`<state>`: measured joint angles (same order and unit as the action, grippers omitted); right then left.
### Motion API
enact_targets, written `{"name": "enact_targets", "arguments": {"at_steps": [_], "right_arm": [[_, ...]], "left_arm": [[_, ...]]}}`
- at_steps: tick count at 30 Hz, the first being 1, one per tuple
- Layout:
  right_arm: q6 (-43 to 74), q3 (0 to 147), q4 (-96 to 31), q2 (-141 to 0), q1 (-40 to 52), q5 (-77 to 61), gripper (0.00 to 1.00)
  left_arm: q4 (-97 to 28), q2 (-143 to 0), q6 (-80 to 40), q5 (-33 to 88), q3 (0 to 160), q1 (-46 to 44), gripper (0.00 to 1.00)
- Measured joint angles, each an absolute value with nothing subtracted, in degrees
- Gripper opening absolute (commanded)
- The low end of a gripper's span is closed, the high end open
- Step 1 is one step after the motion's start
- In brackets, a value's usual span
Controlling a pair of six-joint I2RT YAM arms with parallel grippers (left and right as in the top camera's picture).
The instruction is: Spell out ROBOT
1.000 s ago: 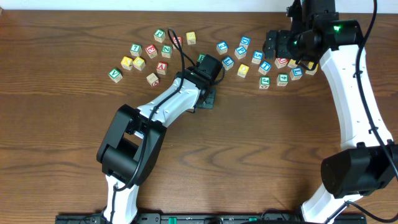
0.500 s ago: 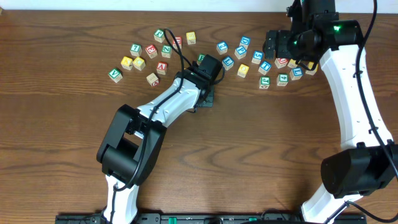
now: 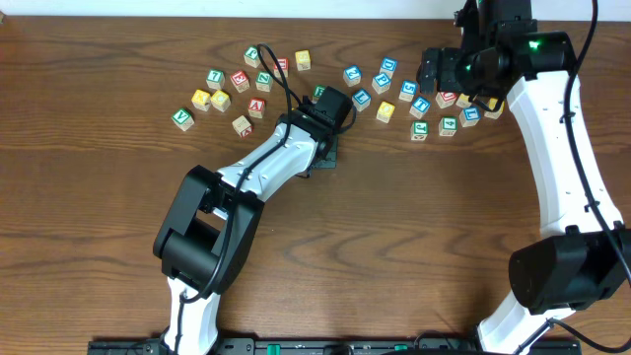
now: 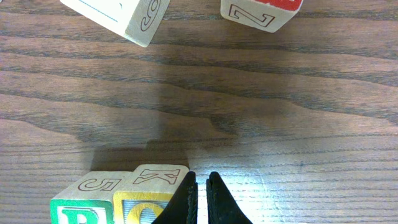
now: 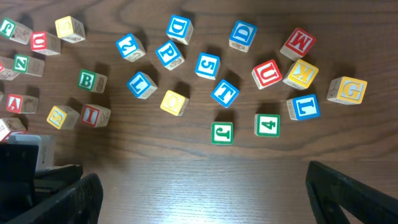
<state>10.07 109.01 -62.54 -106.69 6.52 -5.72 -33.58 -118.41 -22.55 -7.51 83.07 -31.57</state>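
The left tool [image 4: 200,184] hangs low over the bench [image 4: 280,112] with its two fingers drawn together, only a thin slit between them and nothing held. In its wrist view, a yellow-faced block [image 4: 151,200] sits just beside the tool on the picture's left, a K on its upper side. Whether it touches the nearer finger cannot be told. Pressed against that block's far side is a green-lettered block [image 4: 79,205], its green letter cut off by the picture's edge and a 5 on its upper side. From overhead, the left arm hides this pair. The right tool [image 5: 199,173] hovers over the right-hand scatter of blocks with its fingers spread wide apart and nothing between them. Ahead of it, the blue T block [image 5: 225,93] lies nearly in line with the gap. The second yellow block [image 5: 174,102] is a little to the picture's left of the T. The green B block [image 5: 91,80] lies further left, well apart from both and near the left arm.
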Motion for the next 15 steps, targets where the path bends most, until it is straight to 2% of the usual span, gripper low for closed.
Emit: {"name": "enact_targets", "arguments": {"at_steps": [15], "right_arm": [[10.07, 109.01, -62.52, -106.69, 6.52, -5.72, 0.99]], "left_arm": [[-32.47, -113.16, -17.52, -7.73, 85.14, -30.68, 0.08]]}}
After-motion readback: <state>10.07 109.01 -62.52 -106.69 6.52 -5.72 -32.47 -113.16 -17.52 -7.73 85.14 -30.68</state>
